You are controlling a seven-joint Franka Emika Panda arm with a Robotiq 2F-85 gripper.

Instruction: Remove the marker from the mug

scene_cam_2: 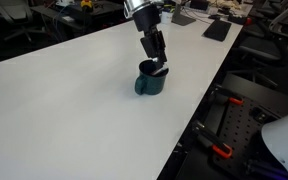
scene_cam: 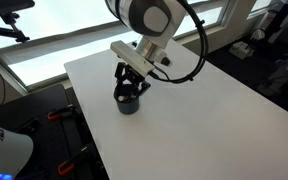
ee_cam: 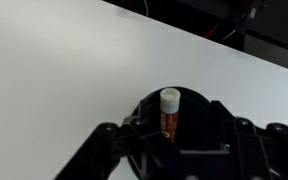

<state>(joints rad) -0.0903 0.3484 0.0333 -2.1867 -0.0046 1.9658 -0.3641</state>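
Observation:
The black mug (scene_cam: 129,103) stands on the white table (scene_cam: 204,110); in an exterior view it looks dark teal (scene_cam_2: 150,85). In the wrist view the marker (ee_cam: 169,112) stands inside the mug (ee_cam: 144,108), with a white cap on top and an orange-red body. My gripper (scene_cam: 130,88) is directly above the mug with its fingertips lowered at the rim (scene_cam_2: 158,68). In the wrist view the fingers (ee_cam: 179,138) are spread on either side of the marker, the left one close to it. The gripper looks open. The marker's lower part is hidden in the mug.
The white table (scene_cam_2: 74,90) spreads widely around the mug. Its edges are near in both exterior views. Dark equipment and clamps (scene_cam_2: 224,150) stand beyond the table's edge, and a window (scene_cam: 54,40) is behind it.

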